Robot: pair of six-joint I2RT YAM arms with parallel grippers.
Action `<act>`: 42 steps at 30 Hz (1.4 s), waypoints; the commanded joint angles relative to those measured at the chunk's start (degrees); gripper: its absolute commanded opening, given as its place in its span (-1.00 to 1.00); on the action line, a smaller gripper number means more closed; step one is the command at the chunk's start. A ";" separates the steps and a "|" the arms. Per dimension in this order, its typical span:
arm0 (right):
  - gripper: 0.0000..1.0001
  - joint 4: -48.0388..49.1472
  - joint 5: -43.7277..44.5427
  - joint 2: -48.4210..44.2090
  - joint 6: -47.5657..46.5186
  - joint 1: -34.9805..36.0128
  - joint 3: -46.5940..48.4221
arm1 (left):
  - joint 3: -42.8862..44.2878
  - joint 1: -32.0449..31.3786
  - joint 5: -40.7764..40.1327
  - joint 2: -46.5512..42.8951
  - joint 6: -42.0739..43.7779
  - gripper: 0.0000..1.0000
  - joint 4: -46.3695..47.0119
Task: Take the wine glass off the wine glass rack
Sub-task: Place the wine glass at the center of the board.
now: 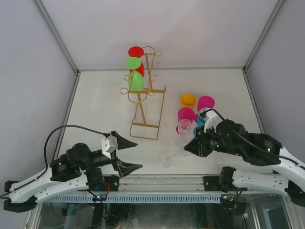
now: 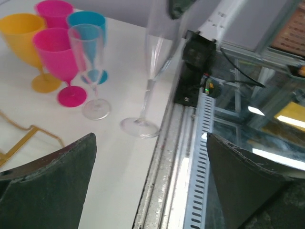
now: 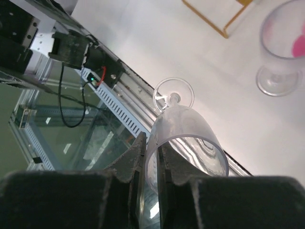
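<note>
The gold wire wine glass rack (image 1: 148, 90) stands at the back middle of the table, with red and green glasses (image 1: 135, 71) hanging on it. My right gripper (image 3: 151, 152) is shut on the rim wall of a clear wine glass (image 3: 186, 129), one finger inside the bowl and one outside. The glass leans, its round foot (image 1: 165, 160) down by the table's front edge; this foot (image 2: 139, 127) also shows in the left wrist view. My left gripper (image 1: 137, 155) hangs open and empty left of that foot, its fingers (image 2: 57, 176) wide apart over the table edge.
A second clear flute (image 1: 184, 128) stands just behind the held glass. Orange (image 1: 188, 100), two magenta (image 1: 206, 102) and a blue glass (image 1: 200, 119) are grouped at the right. The metal rail (image 1: 162, 180) runs along the front edge. White walls close in the table.
</note>
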 commanded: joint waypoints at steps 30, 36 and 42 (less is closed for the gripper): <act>-1.00 -15.99 10.85 4.77 -3.86 -26.18 0.32 | 6.23 0.94 -45.80 10.00 -36.18 1.00 -20.20; -1.00 -12.76 11.51 6.14 -5.40 -26.51 -0.98 | 6.05 1.81 -43.25 10.04 -33.82 1.00 -18.04; -1.00 -9.99 13.34 9.48 -6.68 -26.60 -1.27 | 6.19 2.19 -42.26 9.75 -33.07 1.00 -18.64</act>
